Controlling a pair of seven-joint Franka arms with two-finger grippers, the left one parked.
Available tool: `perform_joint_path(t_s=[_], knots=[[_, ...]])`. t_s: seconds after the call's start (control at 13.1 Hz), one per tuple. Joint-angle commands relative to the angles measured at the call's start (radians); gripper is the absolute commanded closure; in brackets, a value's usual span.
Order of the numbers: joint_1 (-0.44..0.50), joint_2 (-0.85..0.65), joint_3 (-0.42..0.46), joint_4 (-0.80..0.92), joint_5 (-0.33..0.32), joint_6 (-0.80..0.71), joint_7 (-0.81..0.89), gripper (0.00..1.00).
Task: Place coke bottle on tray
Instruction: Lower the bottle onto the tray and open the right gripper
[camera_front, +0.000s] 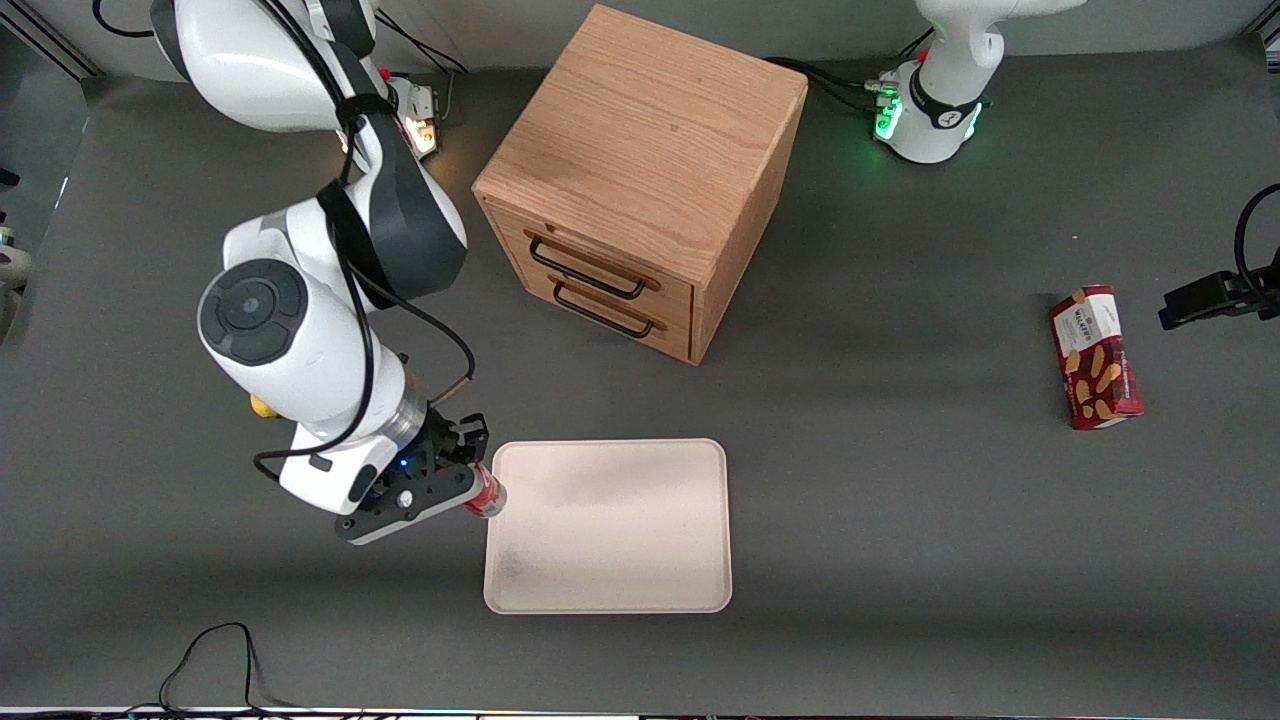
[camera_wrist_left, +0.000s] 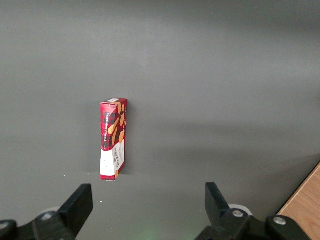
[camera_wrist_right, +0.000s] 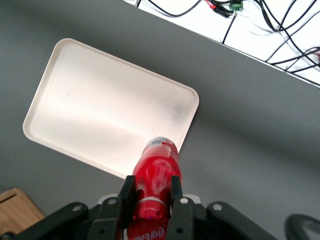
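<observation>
My right gripper is shut on the red coke bottle, with a finger on each side of its body. The bottle is held above the table, its end just over the edge of the tray nearest the working arm's end. The pale cream tray lies flat on the grey table, nearer the front camera than the wooden drawer cabinet. A faint dark smudge marks the tray's corner nearest the camera.
A wooden two-drawer cabinet stands farther from the camera than the tray. A red biscuit box lies toward the parked arm's end. A small yellow object peeks from under the working arm. Cables run along the table's near edge.
</observation>
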Motion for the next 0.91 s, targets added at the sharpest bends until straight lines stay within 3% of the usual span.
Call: perform_joint_path(t_s=[0.0, 0.84], knots=[[-0.011, 0.062, 0.007, 0.049, 0.026, 0.049, 0.015, 1.0], [-0.029, 0.216, 0.026, 0.022, 0.045, 0.264, 0.004, 1.0]])
